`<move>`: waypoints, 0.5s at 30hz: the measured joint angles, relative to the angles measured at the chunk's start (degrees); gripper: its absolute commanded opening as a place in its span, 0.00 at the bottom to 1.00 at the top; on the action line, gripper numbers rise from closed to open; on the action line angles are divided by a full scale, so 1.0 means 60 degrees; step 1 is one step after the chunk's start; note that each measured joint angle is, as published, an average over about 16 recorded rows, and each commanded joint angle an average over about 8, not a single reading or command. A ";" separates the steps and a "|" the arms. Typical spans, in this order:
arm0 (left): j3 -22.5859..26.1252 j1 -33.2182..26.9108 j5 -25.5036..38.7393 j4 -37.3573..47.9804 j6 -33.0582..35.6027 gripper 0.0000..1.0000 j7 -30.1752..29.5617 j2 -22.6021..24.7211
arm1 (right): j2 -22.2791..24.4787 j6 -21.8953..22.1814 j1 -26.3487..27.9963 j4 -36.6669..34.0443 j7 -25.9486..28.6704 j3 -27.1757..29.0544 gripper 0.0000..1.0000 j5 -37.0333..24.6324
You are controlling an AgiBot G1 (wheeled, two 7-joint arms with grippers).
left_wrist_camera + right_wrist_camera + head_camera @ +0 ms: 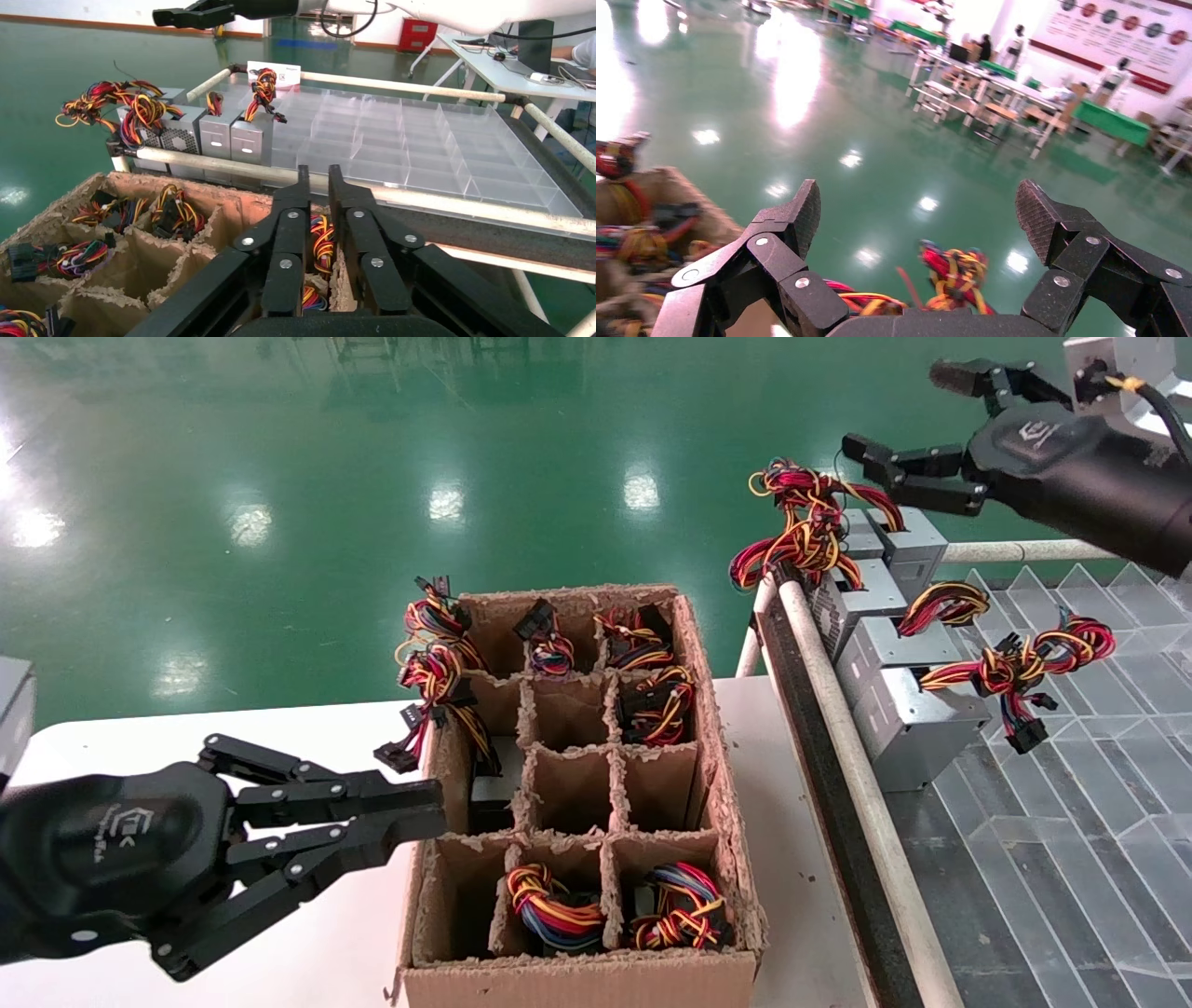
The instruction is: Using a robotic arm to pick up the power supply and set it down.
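— Where do you stand?

— My right end effector (899,416) hangs with fingers spread wide above the power supply (908,547) at the far end of the row on the rack (866,803). My left end effector (424,812), fingers nearly together, waits by the cardboard box (577,980).

— How to grip well?

— I'd straddle the metal case, clear of the wires (801,528).

Divider box (722,784) sitting on the table (121,747), centre; wire bundles (559,905) lying in its near and far cells, middle cells mostly bare. Rack (1071,822) standing right of the box, a rail (857,756) running between them. Power supplies (894,691) lining up in a row along the rack's left edge, just behind the rail. Left gripper (433,817) hovering at the box's left wall. Right gripper (899,416) hanging above the row's far end.
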 measured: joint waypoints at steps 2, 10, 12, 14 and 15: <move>0.0000 0.0000 0.0000 0.0000 0.0000 1.00 0.0000 0.0000 | 0.0119 -0.0172 -0.0265 0.0407 0.0228 -0.0006 1.00 0.0187; 0.0000 0.0000 0.0000 0.0000 0.0000 1.00 0.0000 0.0000 | 0.0598 -0.0863 -0.1332 0.2045 0.1143 -0.0032 1.00 0.0937; 0.0000 0.0000 0.0000 0.0000 0.0000 1.00 0.0000 0.0000 | 0.0717 -0.1035 -0.1598 0.2453 0.1372 -0.0039 1.00 0.1124; 0.0000 0.0000 0.0000 0.0000 0.0000 1.00 0.0000 0.0000 | 0.0837 -0.1207 -0.1864 0.2861 0.1600 -0.0045 1.00 0.1311; 0.0000 0.0000 0.0000 0.0000 0.0000 1.00 0.0000 0.0000 | 0.0896 -0.1294 -0.1997 0.3065 0.1714 -0.0049 1.00 0.1404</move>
